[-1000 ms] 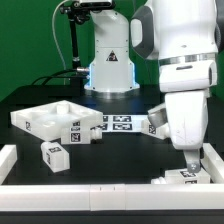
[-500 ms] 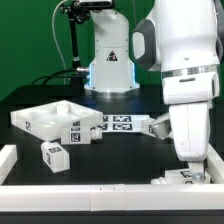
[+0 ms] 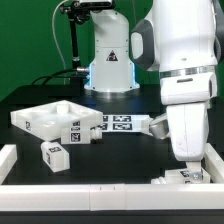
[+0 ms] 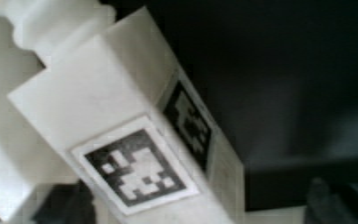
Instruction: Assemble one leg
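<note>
A white leg point(image 3: 178, 178) with tag stickers lies at the front on the exterior view's right, by the white rim. My gripper point(image 3: 190, 166) is down over it. In the wrist view this leg point(image 4: 140, 130) fills the frame, its tag facing the camera, between my two dark fingertips point(image 4: 66, 205). The jaws stand apart on either side of the leg, with a gap on one side, so the gripper is open. Three more legs lie on the table: one at the front left point(image 3: 54, 153), one by the panel point(image 3: 76, 131), one behind my arm point(image 3: 158, 125).
The large white square panel point(image 3: 45, 115) lies at the exterior view's left. The marker board point(image 3: 118, 124) lies in the middle at the back. A white rim point(image 3: 90, 190) borders the table's front and sides. My own arm's base point(image 3: 108, 60) stands behind.
My arm has sunk a little over the leg at the front right during the last second. The parts on the table have not moved.
</note>
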Action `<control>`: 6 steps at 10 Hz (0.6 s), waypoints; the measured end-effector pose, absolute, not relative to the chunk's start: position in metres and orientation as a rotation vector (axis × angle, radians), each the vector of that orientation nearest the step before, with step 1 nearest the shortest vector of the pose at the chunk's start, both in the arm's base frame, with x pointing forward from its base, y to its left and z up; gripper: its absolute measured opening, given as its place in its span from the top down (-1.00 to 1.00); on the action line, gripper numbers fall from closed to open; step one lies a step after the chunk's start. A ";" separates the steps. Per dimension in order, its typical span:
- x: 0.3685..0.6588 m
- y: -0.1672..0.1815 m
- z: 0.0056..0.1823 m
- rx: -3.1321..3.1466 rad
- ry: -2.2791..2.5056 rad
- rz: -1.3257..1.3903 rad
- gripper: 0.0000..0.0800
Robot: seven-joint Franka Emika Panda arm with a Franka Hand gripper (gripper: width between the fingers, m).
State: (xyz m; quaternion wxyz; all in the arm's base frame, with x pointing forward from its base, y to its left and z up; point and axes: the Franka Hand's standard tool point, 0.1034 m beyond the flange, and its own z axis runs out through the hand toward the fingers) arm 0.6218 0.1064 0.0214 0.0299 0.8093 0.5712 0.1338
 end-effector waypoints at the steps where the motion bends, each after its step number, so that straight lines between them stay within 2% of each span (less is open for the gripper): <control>1: 0.622 0.106 0.021 2.495 1.761 0.412 -0.06; 2: 0.622 0.106 0.022 2.495 1.761 0.413 -0.06; 3: 0.623 0.106 0.023 2.494 1.760 0.416 0.27; 6: 0.624 0.106 0.024 2.494 1.757 0.418 0.27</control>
